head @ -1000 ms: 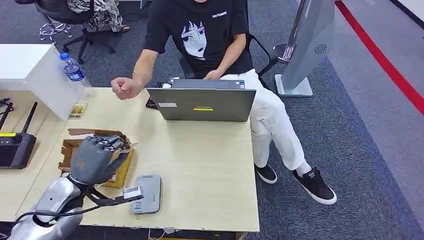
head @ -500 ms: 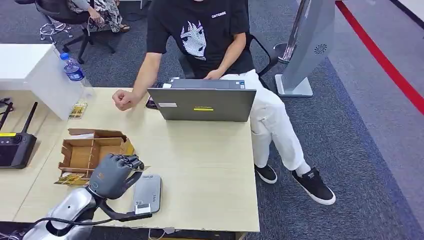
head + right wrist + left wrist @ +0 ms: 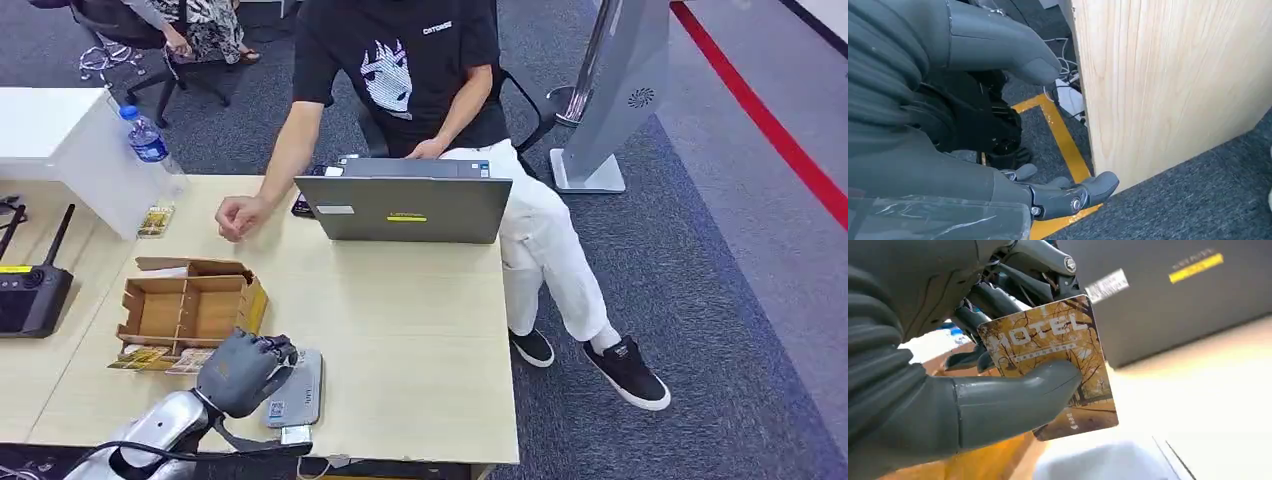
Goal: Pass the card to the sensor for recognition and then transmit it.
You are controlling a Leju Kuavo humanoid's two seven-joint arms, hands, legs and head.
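A: Looking at the card point(image 3: 1050, 365), where is it held?

B: It is pinched in the left hand point(image 3: 240, 372), between the thick thumb and the darker fingers point(image 3: 998, 300), with the printed face partly covered. It is carried just over the grey sensor point(image 3: 297, 388), near the front edge of the table point(image 3: 420, 340), probably so that it can be read.

A: Is it touching the sensor?

B: That cannot be told; the hand covers the gap in the head view.

A: And the right hand point(image 3: 998, 150)?

B: It is hung beside the table's wooden side, with nothing held and the fingers loosely apart.

A: What else is placed there?

B: A cardboard box point(image 3: 188, 305) is set to the left of the sensor, a little further back, and a laptop point(image 3: 405, 208) at the far edge, where a person's hand point(image 3: 237, 216) is rested, perhaps to receive the card.
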